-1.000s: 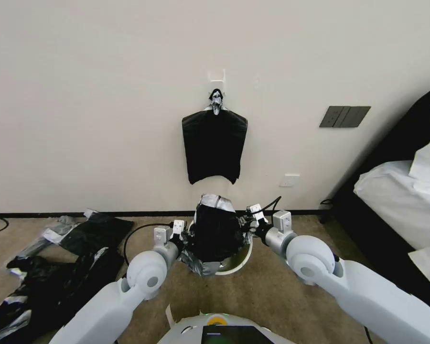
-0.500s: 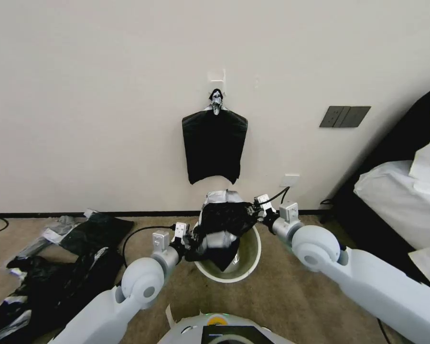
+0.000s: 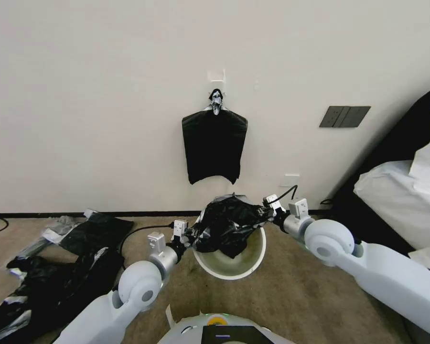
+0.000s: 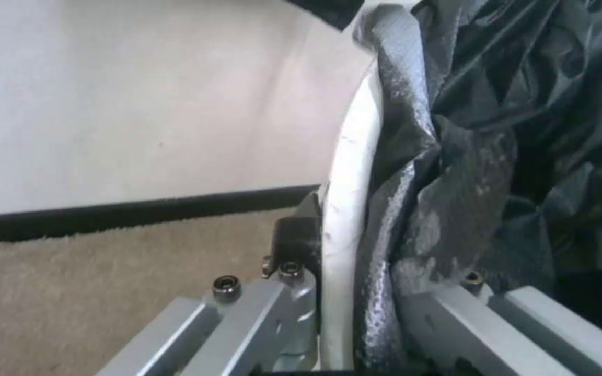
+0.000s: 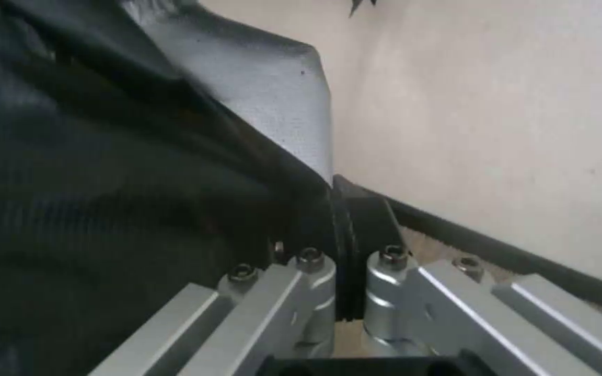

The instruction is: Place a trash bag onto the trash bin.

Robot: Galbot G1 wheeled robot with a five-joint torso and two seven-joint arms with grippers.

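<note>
The thin glossy black plastic trash bag (image 3: 227, 224) hangs bunched over the small round white plastic bin (image 3: 230, 267), not yet spread around its rim. The left end effector (image 3: 192, 237) straddles rim and bag; the right end effector (image 3: 262, 216) clamps the bag's far edge.

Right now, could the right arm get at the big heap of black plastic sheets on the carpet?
Probably not. The heap lies far on the robot's left, past the round white plastic bin, and the right gripper has its jaws shut on the glossy black bag.
</note>
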